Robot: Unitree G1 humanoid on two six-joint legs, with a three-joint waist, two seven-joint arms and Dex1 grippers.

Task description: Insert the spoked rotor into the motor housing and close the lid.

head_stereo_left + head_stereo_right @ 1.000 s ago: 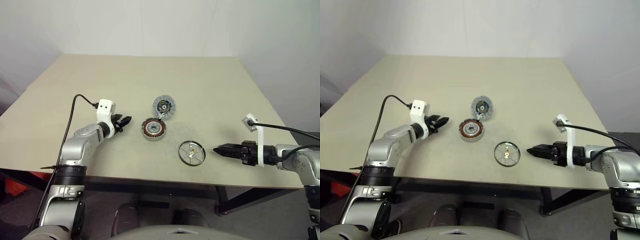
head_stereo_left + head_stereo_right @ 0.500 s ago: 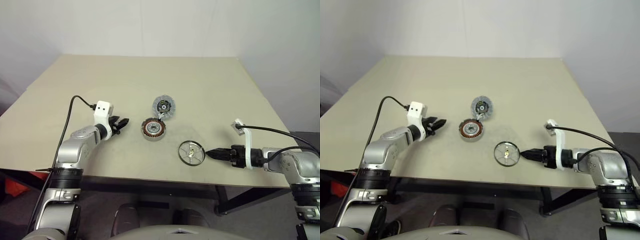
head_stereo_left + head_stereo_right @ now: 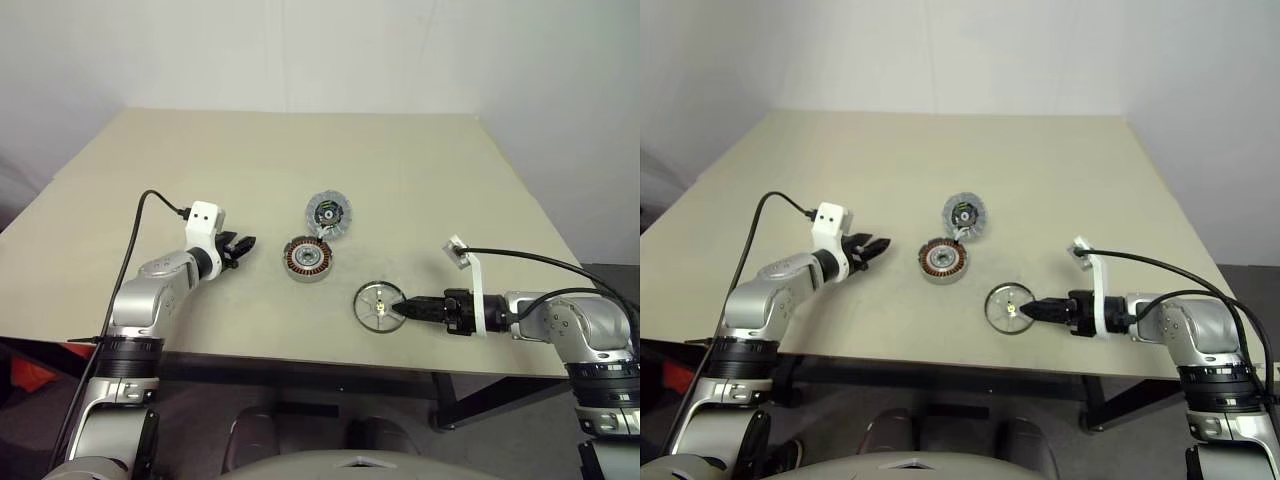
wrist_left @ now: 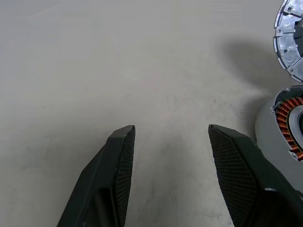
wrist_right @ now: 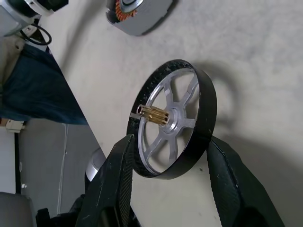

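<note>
A: Beige table [image 3: 420,170] against a plain white wall, nothing put together yet. Nearest you, close to the front edge, the rotor [image 3: 381,306] lies flat and on its own. Your right gripper [image 3: 400,308] is at its rim, fingers wide, one on each side in the right wrist view. I can't tell if they touch it, and it isn't lifted.

B: And further back?

A: The housing [image 3: 307,258] sits mid-table with its copper windings showing and an open middle, so you've inserted nothing. Just behind it is the lid [image 3: 328,213], tilted with one edge resting on or right beside the housing, I can't tell which. It is off either way.

B: Left side?

A: Your left gripper [image 3: 243,245] sits near the housing, apart from it, fingers [image 4: 120,156] spread and holding nothing.

B: So what's left?

A: Everything, I'd say: grip the rotor, carry it to the housing, seat it, then fit the lid.

B: Changes from a second ago?

A: Your right gripper was well to the right of the rotor, clear of it. It has slid left and now brackets the rim. Left gripper has barely shifted. The housing and lid are where they were, but the rotor has shifted slightly left.
</note>
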